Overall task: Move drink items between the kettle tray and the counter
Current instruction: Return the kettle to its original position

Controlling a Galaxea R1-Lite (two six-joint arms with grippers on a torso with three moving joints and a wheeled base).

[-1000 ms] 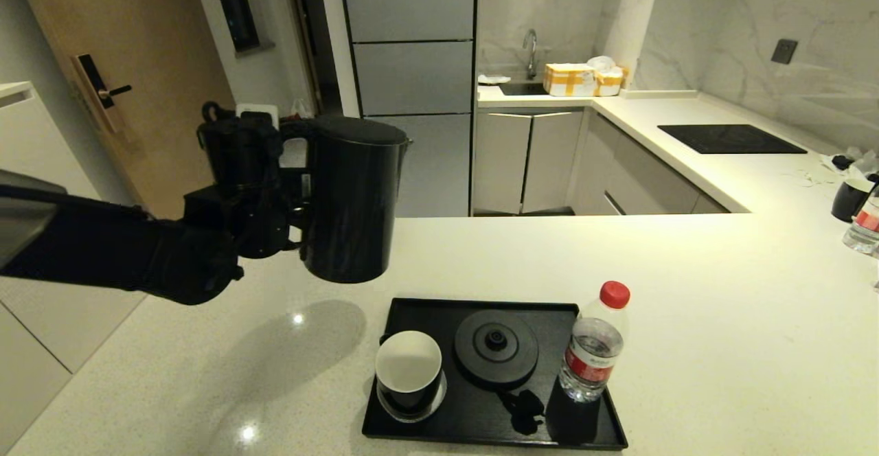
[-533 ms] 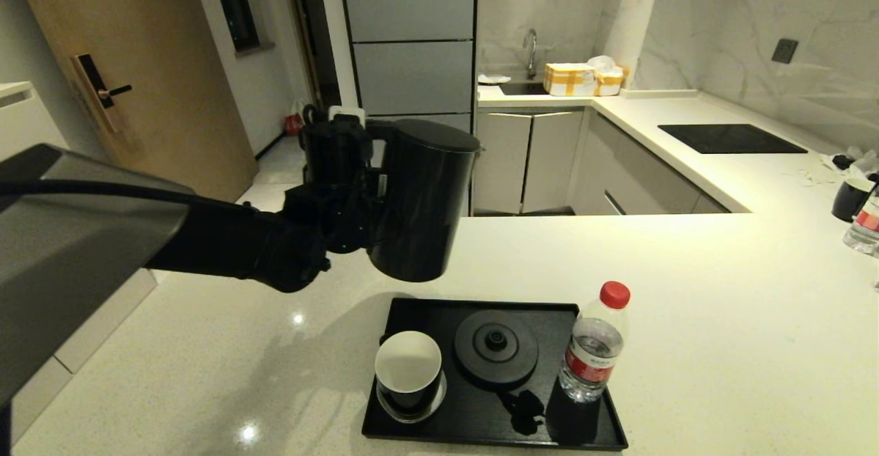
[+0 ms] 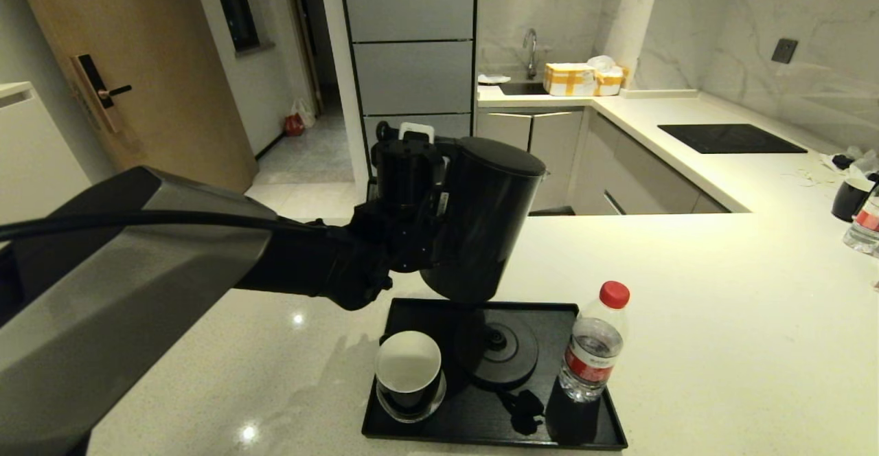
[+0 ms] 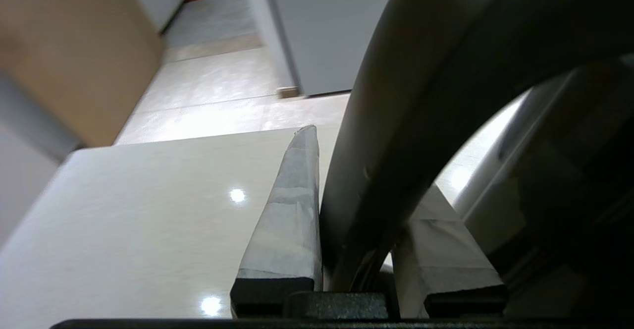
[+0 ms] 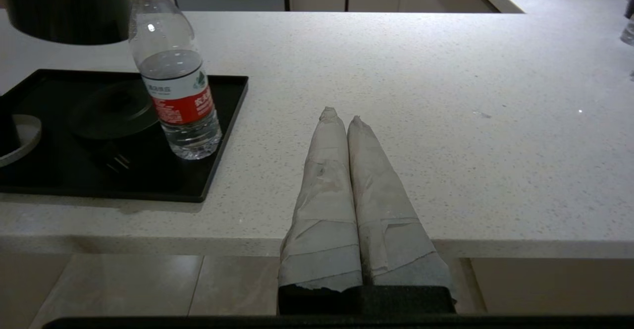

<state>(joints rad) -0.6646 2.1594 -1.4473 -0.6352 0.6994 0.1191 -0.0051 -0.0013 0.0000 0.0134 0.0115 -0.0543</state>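
The tall black kettle hangs tilted in the air above the back part of the black kettle tray, just over the round base disc. My left gripper is shut on its loop handle, with the handle wedged between the taped fingers. The red-capped bottle stands upright at the tray's right end, also seen as the bottle in the right wrist view. My right gripper is shut and empty over the counter's front edge, right of the tray.
A black cup with white inside sits on the tray's left part. At the far right stand another black cup and a second bottle. A black hob panel lies on the back counter.
My left arm has carried the kettle rightward, from over the counter left of the tray to above the tray's back edge and base disc. Bottle and cup have not moved.
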